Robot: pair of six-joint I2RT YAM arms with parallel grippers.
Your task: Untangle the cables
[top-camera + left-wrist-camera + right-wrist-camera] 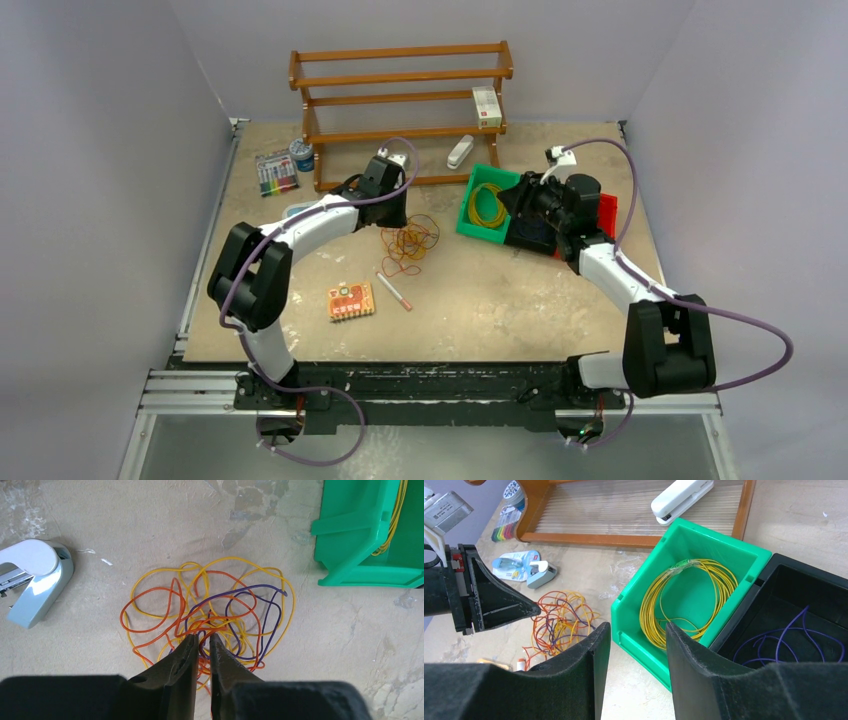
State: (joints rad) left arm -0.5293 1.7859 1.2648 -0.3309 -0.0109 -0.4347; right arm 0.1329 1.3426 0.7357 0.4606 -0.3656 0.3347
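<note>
The cables (408,242) lie as a loose tangle of yellow, orange-red and dark purple-blue loops on the table, also seen in the left wrist view (210,605) and the right wrist view (559,617). My left gripper (202,639) points down at the far side of the tangle. Its jaws are drawn close together with orange and purple strands between the tips. In the top view it (392,210) sits at the tangle's upper left. My right gripper (638,630) is open and holds nothing, hovering near the green bin (684,530).
The green bin (478,232) holds a coiled yellow wire (684,595); beside it a black bin (804,580) holds purple wire. A wooden rack (400,75) and white stapler (460,152) stand behind. A grey-blue stapler (35,580), a pen (393,288) and an orange card (351,300) lie nearby.
</note>
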